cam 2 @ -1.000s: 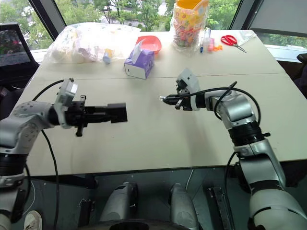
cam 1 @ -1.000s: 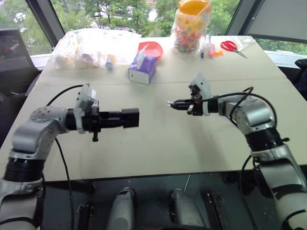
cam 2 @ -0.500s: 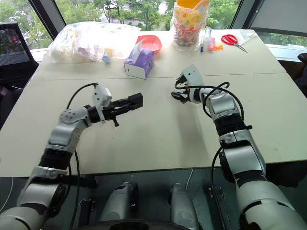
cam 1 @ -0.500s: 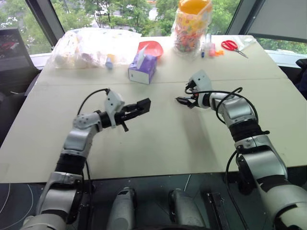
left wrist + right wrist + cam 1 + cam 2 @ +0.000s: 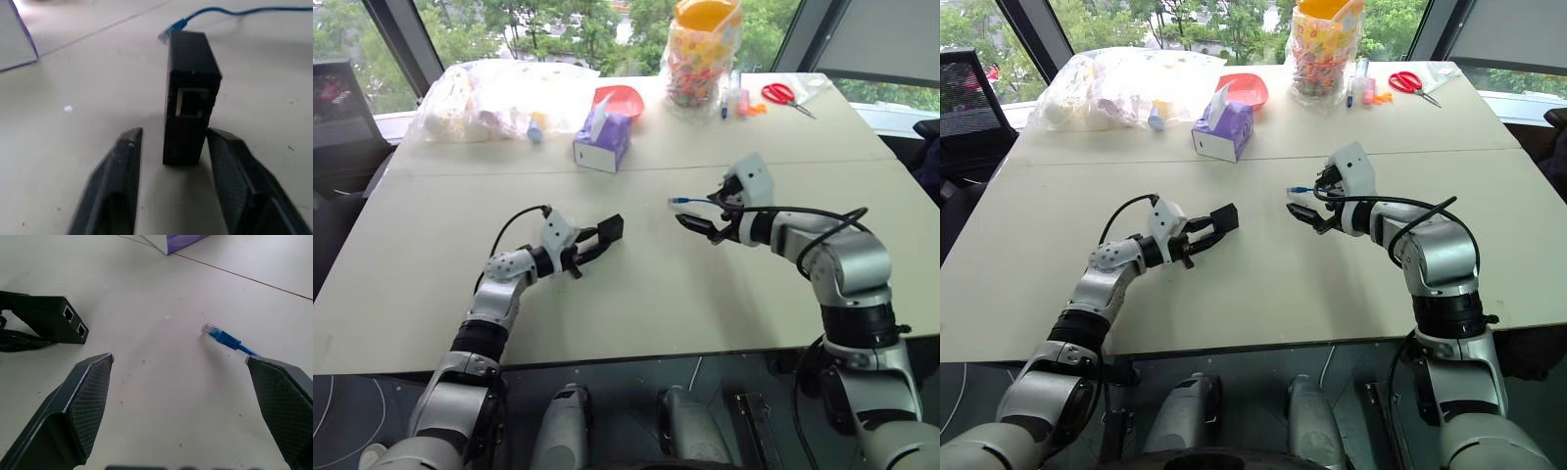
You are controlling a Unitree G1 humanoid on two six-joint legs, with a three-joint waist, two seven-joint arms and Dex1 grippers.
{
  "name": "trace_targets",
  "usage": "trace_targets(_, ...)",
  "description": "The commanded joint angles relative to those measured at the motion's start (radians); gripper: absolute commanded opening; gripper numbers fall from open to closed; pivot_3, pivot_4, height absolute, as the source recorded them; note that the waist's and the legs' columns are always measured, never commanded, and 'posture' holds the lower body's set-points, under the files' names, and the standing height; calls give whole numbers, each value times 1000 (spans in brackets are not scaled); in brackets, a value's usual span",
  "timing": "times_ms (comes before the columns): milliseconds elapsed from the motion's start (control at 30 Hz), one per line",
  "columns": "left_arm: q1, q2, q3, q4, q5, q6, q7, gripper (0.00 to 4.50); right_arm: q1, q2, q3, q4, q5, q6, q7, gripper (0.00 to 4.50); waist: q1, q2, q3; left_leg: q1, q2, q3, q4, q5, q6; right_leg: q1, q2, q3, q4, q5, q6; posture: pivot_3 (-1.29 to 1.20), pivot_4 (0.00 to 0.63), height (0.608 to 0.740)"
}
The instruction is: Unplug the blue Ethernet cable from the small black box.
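Cable out of the box, both grippers letting go over the table

The blue Ethernet cable lies free on the table, its clear plug well apart from the small black box, which rests between the parted fingers of the left gripper, released rather than clamped; the right gripper stands spread wide, empty, just near the plug. To finish well, I would draw both arms straight back and up so neither finger nudges box or cord. A second ago the left gripper held the box clenched in the air and the right was pinched shut; now both have opened and the box is down
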State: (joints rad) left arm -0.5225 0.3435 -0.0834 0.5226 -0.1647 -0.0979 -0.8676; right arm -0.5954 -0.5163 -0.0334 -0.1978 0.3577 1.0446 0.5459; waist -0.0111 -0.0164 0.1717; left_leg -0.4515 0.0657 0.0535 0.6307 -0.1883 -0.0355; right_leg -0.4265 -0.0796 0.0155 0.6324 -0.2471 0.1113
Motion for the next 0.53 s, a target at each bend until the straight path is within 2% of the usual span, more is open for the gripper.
trace_targets(33,9,27,29,-8,-1,-1,4,3900,7,2,-41,-90,35,38,-22,4500,-1,0,0,0,0,0,0,0,0,0,0,0,0,0,0,0,150,735)
trace_targets(67,20,37,39,-30,-12,8,1,4413,13,-2,-45,-109,47,52,-20,4500,-3,0,0,0,0,0,0,0,0,0,0,0,0,0,0,0,150,735)
trace_targets(100,27,44,45,-46,-20,14,-1,4467,17,-6,-48,-123,57,62,-19,4500,-5,0,0,1,0,0,0,0,0,0,0,0,0,0,0,0,150,735)
trace_targets(300,132,143,124,-277,-144,178,-64,4467,72,-85,-80,-259,152,131,48,4500,-3,0,0,0,1,0,-1,0,0,0,0,0,0,0,0,0,150,735)
trace_targets(533,205,248,159,-461,-200,322,-88,4467,159,-129,-100,-340,215,100,84,4500,0,0,0,1,1,0,0,0,0,1,-1,0,-1,-1,-3,0,150,735)
